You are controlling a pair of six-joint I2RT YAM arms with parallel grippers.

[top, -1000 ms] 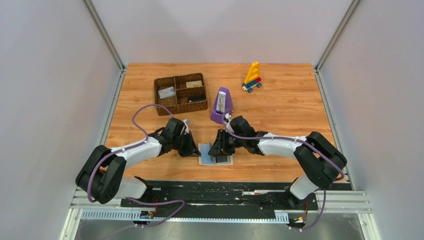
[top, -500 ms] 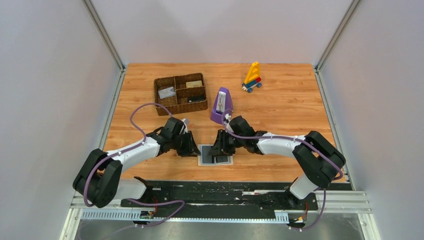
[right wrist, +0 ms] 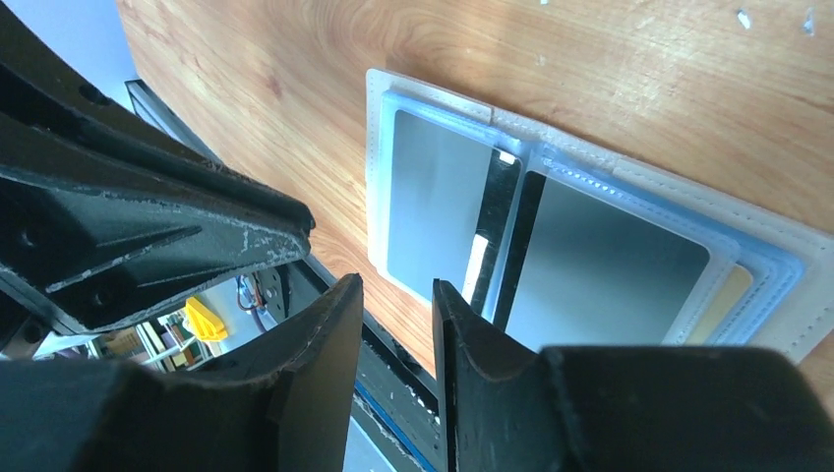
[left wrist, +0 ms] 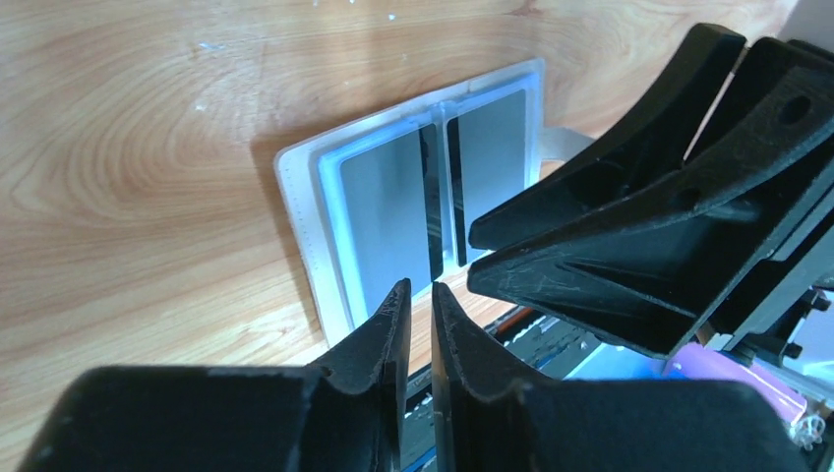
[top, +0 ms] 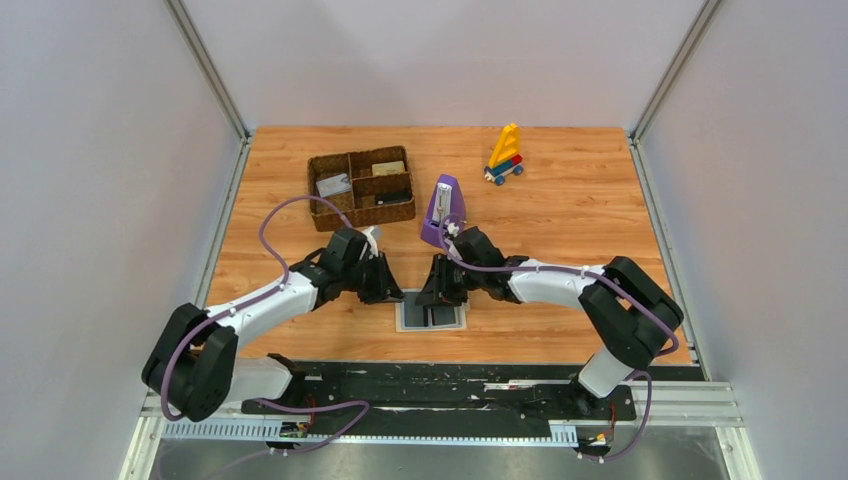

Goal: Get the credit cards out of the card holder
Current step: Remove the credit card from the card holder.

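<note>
Both empty, the almost-closed left hand (left wrist: 417, 291) and slightly spread right hand (right wrist: 396, 285) are right at the card holder (top: 430, 314), its credit cards (left wrist: 388, 216) still inside.

Wooden table (top: 570, 220), seen from above, with the purple metronome (top: 443, 212) taken as the landmark. It stands upright, a pale face on its front. Left of the metronome and slightly farther back sits a brown woven tray (top: 365, 216), divided into compartments. Right of the metronome, well apart and toward the far edge, stands a block toy (top: 505, 154): yellow peak over red and blue pieces.
</note>
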